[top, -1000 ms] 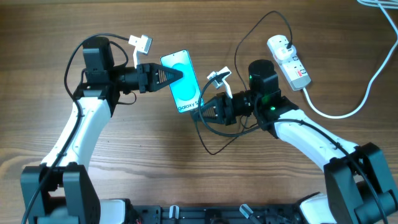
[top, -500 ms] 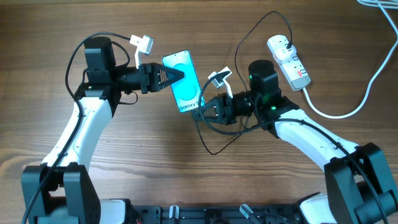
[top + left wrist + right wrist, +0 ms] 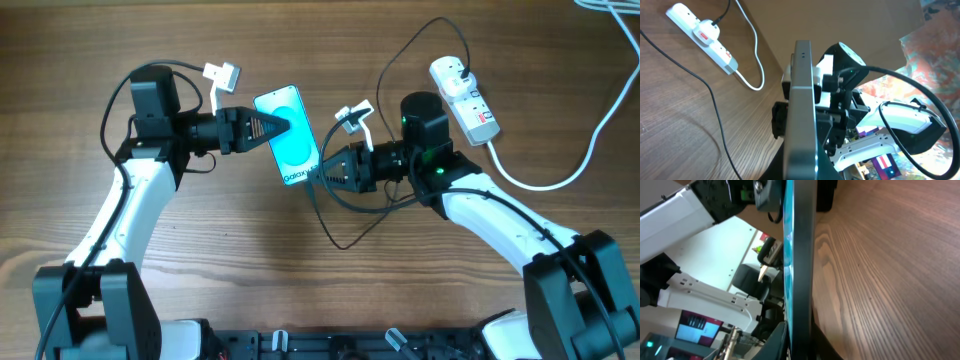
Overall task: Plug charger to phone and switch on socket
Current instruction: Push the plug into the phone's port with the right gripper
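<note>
The phone [image 3: 288, 135] has a cyan screen facing up and is held by my left gripper left of centre. My left gripper [image 3: 262, 125] is shut on its upper left edge. My right gripper [image 3: 322, 172] is slightly open at its lower right end. Both wrist views show the phone edge-on [image 3: 802, 100] [image 3: 800, 255] running down into the jaws [image 3: 800, 172] [image 3: 800, 350]. The charger's black cable [image 3: 385, 75] loops from its white plug block [image 3: 450, 72], which sits in the socket [image 3: 470, 105], down under my right arm. Its connector tip is hidden.
The socket's thick white cord [image 3: 590, 140] curves off to the right edge. A loop of black cable [image 3: 340, 235] lies on the wooden table in front of the phone. The socket [image 3: 725, 52] and charger cable [image 3: 710, 100] also show in the left wrist view.
The phone and my left gripper have shifted slightly to the left. My right gripper has opened slightly at the phone's lower end.
</note>
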Controlling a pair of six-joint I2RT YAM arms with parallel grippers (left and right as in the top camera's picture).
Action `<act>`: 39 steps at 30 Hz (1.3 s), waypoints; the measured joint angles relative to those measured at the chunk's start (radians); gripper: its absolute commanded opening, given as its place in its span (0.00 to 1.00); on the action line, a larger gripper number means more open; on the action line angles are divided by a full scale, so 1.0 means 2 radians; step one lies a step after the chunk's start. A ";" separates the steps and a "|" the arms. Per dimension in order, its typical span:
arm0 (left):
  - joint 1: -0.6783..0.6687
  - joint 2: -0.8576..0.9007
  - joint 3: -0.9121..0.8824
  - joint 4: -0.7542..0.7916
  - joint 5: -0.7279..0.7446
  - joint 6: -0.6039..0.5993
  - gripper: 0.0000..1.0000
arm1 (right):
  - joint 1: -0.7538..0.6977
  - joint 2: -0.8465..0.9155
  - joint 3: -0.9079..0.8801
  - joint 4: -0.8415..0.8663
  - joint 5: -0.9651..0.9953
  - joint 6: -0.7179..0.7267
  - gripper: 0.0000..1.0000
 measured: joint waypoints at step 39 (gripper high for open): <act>0.000 0.000 -0.003 0.004 -0.087 -0.028 0.04 | 0.018 0.000 0.005 -0.125 0.067 -0.054 0.17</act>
